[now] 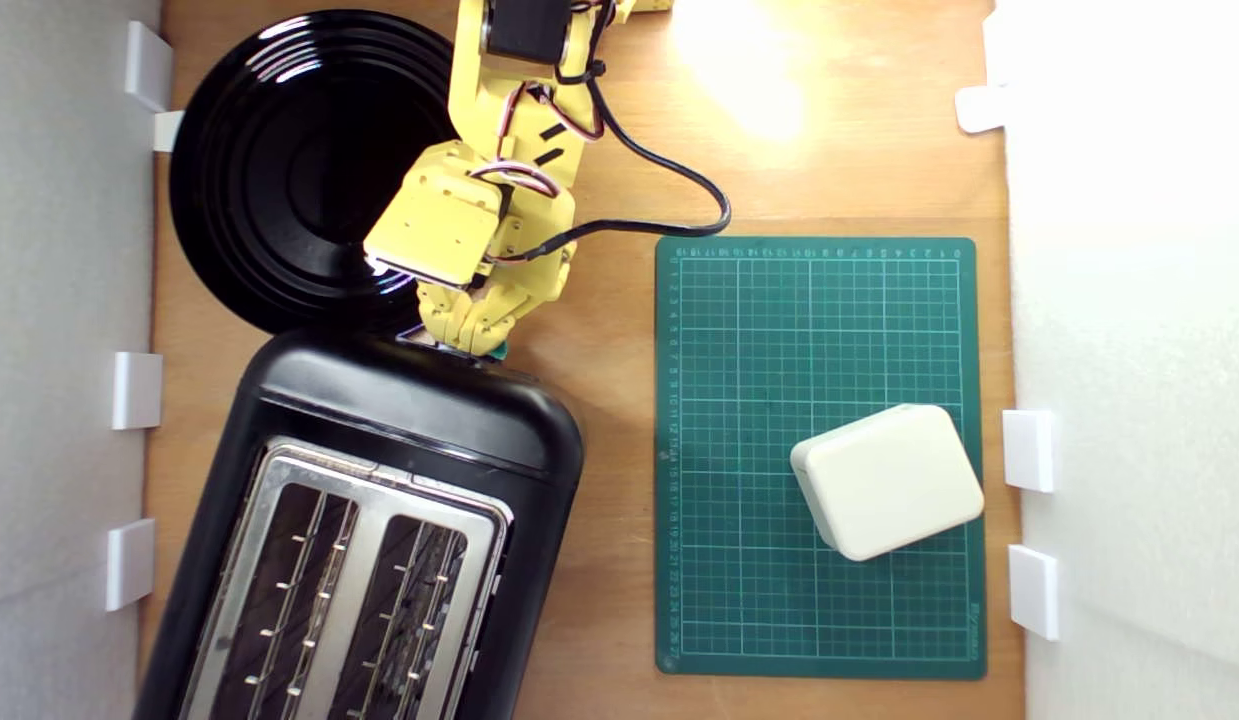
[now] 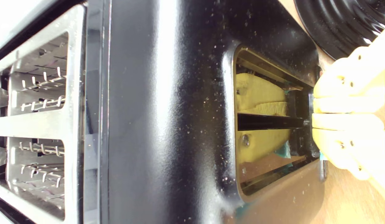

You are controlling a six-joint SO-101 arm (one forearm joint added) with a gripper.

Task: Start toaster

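Hand [image 1: 476, 338] at the toaster [image 1: 399, 420] end, fingers together over the lever.

Toaster lies at the exterior view's lower left on the counter [image 1: 619, 180], slots [image 1: 349, 580] empty. Yellow arm [image 1: 509, 130] reaches down over the black plate [image 1: 279, 170], which sits just beside the toaster's far end. Wrist view: both fingers [image 2: 344, 124] pressed side by side with no gap, at the lever slot [image 2: 267, 121] in the toaster's end face; a bit of teal knob [image 2: 284, 151] shows beside them, so contact looks likely but can't be confirmed. Green mat [image 1: 779, 350] with a white box [image 1: 889, 480] on it lies well apart at the exterior view's right.
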